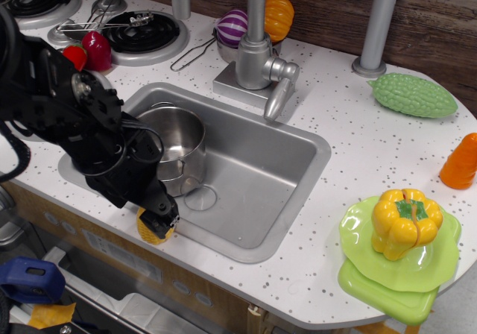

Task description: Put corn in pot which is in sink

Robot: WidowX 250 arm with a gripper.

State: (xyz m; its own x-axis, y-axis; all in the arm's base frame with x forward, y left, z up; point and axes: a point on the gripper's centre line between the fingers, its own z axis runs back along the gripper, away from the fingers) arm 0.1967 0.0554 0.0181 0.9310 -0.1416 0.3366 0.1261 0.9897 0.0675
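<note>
Covering the corn point(151, 230) at the sink point(283, 170) rim, gripper point(159, 222), grip indiscernible.

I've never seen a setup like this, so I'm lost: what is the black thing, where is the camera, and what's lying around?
One camera looks down from above at a toy kitchen counter. The black machine is a robot arm; its tool is down over the small ridged yellow toy corn at the front rim of the grey metal sink. Whether it grips the corn is hidden. A shiny steel pot stands in the sink. On the right, a yellow bell pepper sits on a green plate.
</note>
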